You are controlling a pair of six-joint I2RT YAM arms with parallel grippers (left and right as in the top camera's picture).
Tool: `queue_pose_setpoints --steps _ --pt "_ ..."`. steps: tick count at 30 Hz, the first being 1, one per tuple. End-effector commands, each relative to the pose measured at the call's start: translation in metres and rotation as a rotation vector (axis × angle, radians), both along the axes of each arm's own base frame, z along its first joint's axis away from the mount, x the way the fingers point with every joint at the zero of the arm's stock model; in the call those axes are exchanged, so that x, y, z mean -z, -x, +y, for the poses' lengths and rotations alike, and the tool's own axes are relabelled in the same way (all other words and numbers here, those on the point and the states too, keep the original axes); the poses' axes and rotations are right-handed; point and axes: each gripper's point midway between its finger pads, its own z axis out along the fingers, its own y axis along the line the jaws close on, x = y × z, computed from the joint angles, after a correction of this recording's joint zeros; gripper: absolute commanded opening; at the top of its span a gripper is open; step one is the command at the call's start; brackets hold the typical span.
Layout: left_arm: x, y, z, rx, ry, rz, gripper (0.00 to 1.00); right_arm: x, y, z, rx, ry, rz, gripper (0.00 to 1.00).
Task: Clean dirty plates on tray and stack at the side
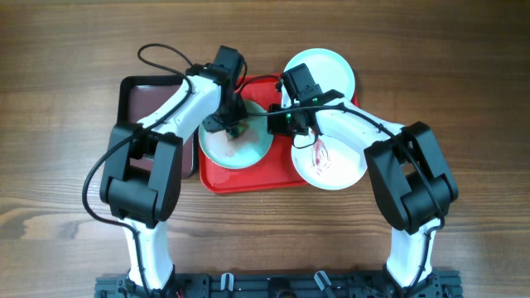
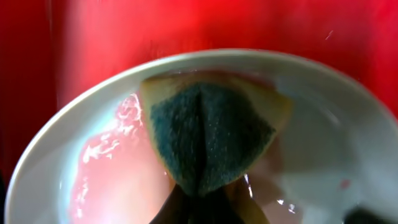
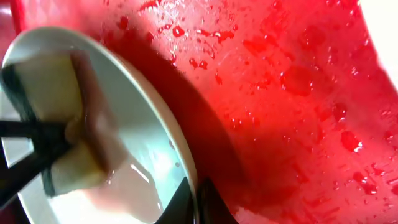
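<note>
The folded sponge (image 2: pixel 211 137) is clamped in the left end effector (image 1: pixel 234 126) and pressed into the mint plate (image 1: pixel 244 153), whose wet centre lies toward 6 o'clock from it. The plate's rim is pinched at 2 o'clock by the right end effector (image 3: pixel 196 200). Three plates are counted: this one at 9 o'clock on the red tray (image 1: pixel 248 184), a smeared white plate (image 1: pixel 339 170) at 3 o'clock, and a third plate (image 1: pixel 331 66) beyond the 1 o'clock corner. One sponge is seen.
</note>
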Motion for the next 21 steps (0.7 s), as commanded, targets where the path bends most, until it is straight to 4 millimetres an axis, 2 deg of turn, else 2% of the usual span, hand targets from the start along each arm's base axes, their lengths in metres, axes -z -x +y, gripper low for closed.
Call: queue_pose_setpoints --steps 1,3,7,10,14,17,18,21 --pt "0.016 0.055 -0.017 0.154 0.237 0.249 0.04 0.010 -0.001 -0.004 0.014 0.011 0.021 0.04" --pt "0.008 0.069 -0.029 0.242 0.345 0.289 0.04 0.011 0.001 -0.002 0.006 -0.002 0.031 0.04" --pt "-0.001 0.090 -0.034 0.400 0.409 0.335 0.04 0.009 -0.001 -0.003 0.009 -0.028 0.035 0.04" --pt "-0.001 0.092 -0.034 0.418 0.412 0.335 0.04 0.009 -0.002 -0.004 0.011 -0.033 0.038 0.04" --pt "0.005 0.066 -0.040 0.378 0.406 0.236 0.04 0.009 -0.002 -0.004 0.010 -0.033 0.038 0.04" --pt "0.012 0.020 -0.041 0.264 0.348 0.076 0.04 0.009 -0.001 -0.005 0.011 -0.031 0.041 0.04" --pt "0.015 0.012 -0.037 0.227 0.313 0.052 0.04 0.009 -0.001 -0.005 0.011 -0.031 0.041 0.04" --pt "0.025 -0.017 0.008 -0.013 0.039 -0.045 0.04 0.009 -0.002 -0.005 0.014 -0.028 0.039 0.04"
